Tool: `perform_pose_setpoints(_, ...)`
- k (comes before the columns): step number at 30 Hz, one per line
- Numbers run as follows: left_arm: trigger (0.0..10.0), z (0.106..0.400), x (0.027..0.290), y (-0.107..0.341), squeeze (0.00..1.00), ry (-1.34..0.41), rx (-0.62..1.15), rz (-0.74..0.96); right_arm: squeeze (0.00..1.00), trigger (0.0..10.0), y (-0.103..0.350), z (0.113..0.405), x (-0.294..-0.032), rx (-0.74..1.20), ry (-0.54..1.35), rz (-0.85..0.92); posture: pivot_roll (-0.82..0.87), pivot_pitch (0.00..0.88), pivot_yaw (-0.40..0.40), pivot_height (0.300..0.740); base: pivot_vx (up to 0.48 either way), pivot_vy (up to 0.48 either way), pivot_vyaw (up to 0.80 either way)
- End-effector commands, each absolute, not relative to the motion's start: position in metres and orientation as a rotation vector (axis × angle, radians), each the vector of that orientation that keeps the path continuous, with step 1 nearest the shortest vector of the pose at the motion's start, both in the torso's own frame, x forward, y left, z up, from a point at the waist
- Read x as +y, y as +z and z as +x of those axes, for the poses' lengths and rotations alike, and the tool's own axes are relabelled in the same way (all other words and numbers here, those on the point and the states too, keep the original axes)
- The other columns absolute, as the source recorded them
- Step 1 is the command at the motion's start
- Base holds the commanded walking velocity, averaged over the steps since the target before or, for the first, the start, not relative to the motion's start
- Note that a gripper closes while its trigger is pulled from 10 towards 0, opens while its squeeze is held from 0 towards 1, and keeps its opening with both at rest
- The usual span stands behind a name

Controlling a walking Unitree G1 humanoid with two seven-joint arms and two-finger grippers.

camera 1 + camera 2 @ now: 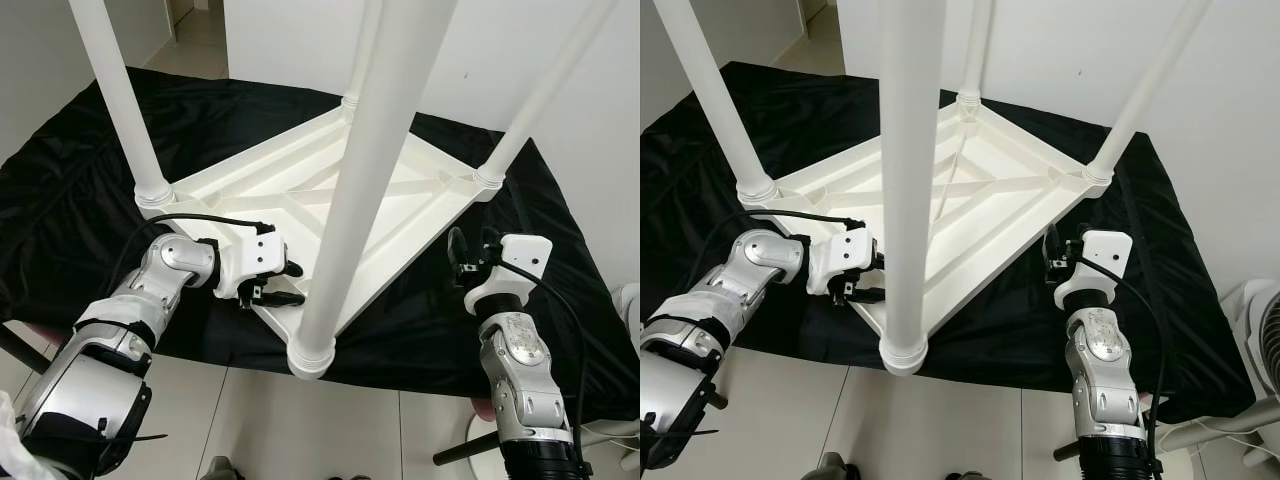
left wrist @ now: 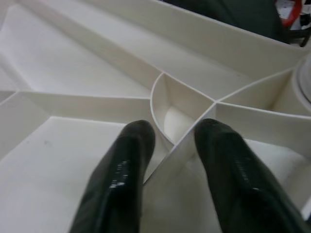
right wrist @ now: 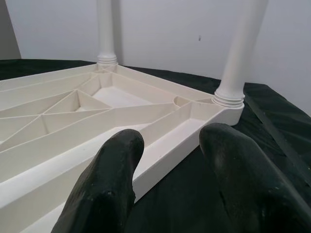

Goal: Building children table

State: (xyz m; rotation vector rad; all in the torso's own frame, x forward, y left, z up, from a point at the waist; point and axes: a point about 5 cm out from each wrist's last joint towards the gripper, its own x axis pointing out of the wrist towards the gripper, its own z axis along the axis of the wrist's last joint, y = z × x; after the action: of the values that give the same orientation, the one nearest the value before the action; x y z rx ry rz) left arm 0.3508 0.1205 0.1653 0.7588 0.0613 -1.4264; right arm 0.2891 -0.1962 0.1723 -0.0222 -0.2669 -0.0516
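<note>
Black cloth underlies your upturned white table, centre frame, four legs up. Your left gripper, at 8 o'clock, straddles a rib, fingers narrowly parted. Your right gripper, at 4 o'clock, stands open beside the rim.

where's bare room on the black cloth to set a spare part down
Free: the black cloth left of the upturned table, beyond the left leg, and the strip right of the right leg. Crowded: the near edge, where the left end effector and right end effector flank the front leg.
</note>
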Motion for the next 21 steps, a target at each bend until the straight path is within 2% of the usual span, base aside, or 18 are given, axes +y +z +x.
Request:
perform_pose_setpoints(1,0.0,0.3479,0.1193,0.1571,0.00,-1.471,0.110,0.743,0.00,10.0,0.1693,0.2870,-0.1968,-0.251,-0.055,-0.022,-0.04,0.109,-0.052,0.740,0.000,0.000,0.00)
perform_pose_setpoints(15,0.0,0.3480,0.1105,0.1584,0.00,-1.465,0.065,0.700,0.00,10.0,0.1691,0.2883,-0.1953,-0.252,-0.053,-0.017,-0.04,0.091,-0.055,0.740,0.000,0.000,0.00)
perform_pose_setpoints(16,10.0,0.3480,0.1104,0.1588,0.00,-1.469,0.064,0.707,0.00,10.0,0.1692,0.2885,-0.1950,-0.252,-0.051,-0.017,-0.04,0.091,-0.055,0.740,0.000,0.000,0.00)
perform_pose_setpoints(18,10.0,0.3480,0.1111,0.1593,0.00,-1.479,0.074,0.706,0.00,10.0,0.1693,0.2888,-0.1949,-0.252,-0.050,-0.017,-0.04,0.090,-0.055,0.740,0.000,0.000,0.00)
perform_pose_setpoints(19,10.0,0.3489,0.1121,0.1613,0.32,-1.484,0.082,0.692,0.00,10.0,0.1694,0.2889,-0.1947,-0.252,-0.049,-0.018,-0.04,0.091,-0.055,0.740,0.000,0.000,0.00)
perform_pose_setpoints(20,10.0,0.3489,0.1121,0.1613,0.32,-1.484,0.082,0.692,0.00,10.0,0.1694,0.2889,-0.1947,-0.252,-0.049,-0.018,-0.04,0.091,-0.055,0.740,0.000,0.000,0.00)
perform_pose_setpoints(21,10.0,0.3504,0.1144,0.1638,1.00,-1.486,0.096,0.677,0.00,10.0,0.1691,0.2890,-0.1948,-0.252,-0.048,-0.018,-0.04,0.093,-0.055,0.740,0.000,0.000,0.00)
